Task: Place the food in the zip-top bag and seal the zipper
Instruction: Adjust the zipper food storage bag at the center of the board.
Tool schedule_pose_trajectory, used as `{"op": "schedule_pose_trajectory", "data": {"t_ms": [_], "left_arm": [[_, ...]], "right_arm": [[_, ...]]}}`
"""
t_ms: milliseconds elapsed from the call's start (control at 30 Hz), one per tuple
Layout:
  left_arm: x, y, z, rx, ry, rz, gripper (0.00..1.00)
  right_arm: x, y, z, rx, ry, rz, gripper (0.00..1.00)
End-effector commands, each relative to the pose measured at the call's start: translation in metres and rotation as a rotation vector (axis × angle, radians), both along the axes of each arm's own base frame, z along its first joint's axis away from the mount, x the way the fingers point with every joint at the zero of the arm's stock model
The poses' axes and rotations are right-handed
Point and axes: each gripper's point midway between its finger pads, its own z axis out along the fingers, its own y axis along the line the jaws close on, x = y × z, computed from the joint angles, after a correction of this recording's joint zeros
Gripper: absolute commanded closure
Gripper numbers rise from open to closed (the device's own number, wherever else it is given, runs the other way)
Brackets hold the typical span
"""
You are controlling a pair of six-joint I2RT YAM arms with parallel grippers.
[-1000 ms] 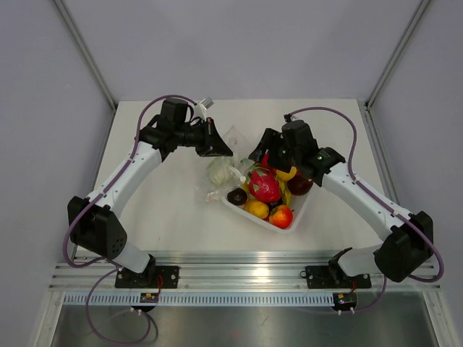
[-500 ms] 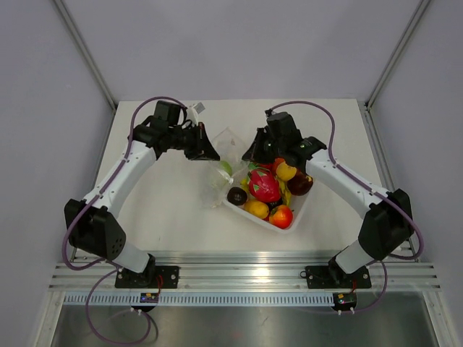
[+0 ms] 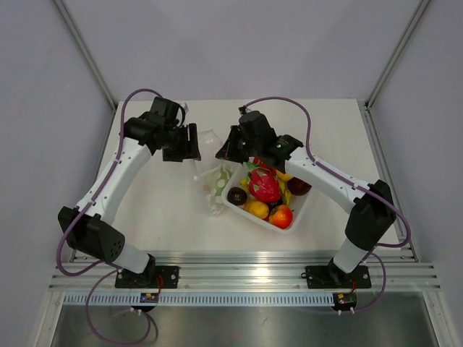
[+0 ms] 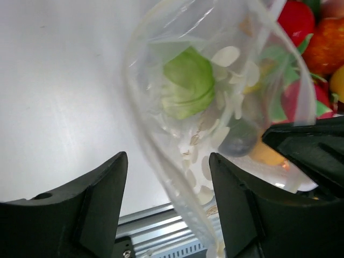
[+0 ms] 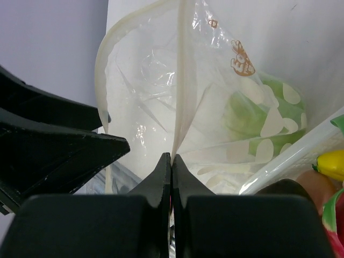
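Centrally, right gripper (image 5: 171,157) tight on thin see-through crinkly plastic zip-top bag (image 5: 156,80), left gripper (image 4: 166,158) fingers apart at its left side.

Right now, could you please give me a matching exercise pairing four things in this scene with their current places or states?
Things:
1. left claw
2. right claw
3. green toy vegetable
4. pink dragon fruit

States:
A. in the white tray
B. open
C. inside the zip-top bag
D. shut on the bag's edge

Pairs: 1-B, 2-D, 3-C, 4-A
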Motion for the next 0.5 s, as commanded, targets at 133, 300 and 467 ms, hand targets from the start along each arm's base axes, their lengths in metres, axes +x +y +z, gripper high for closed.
{"op": "schedule_pose_trajectory", "data": {"t_ms": [133, 300, 467], "left_arm": [[-0.009, 0.033, 0.008, 0.191, -0.037, 0.097, 0.48], [-0.005, 0.03, 0.004, 0.194, -0.035, 0.097, 0.64], [-0.002, 0.027, 0.012, 0.185, -0.053, 0.088, 0.95]], "right_arm": [[0.011, 0.008, 0.029, 0.072, -0.059, -0.045, 1.0], [0.009, 0.009, 0.027, 0.067, -0.055, -0.042, 1.0], [0.009, 0.008, 0.021, 0.055, -0.05, -0.046, 1.0]]}}
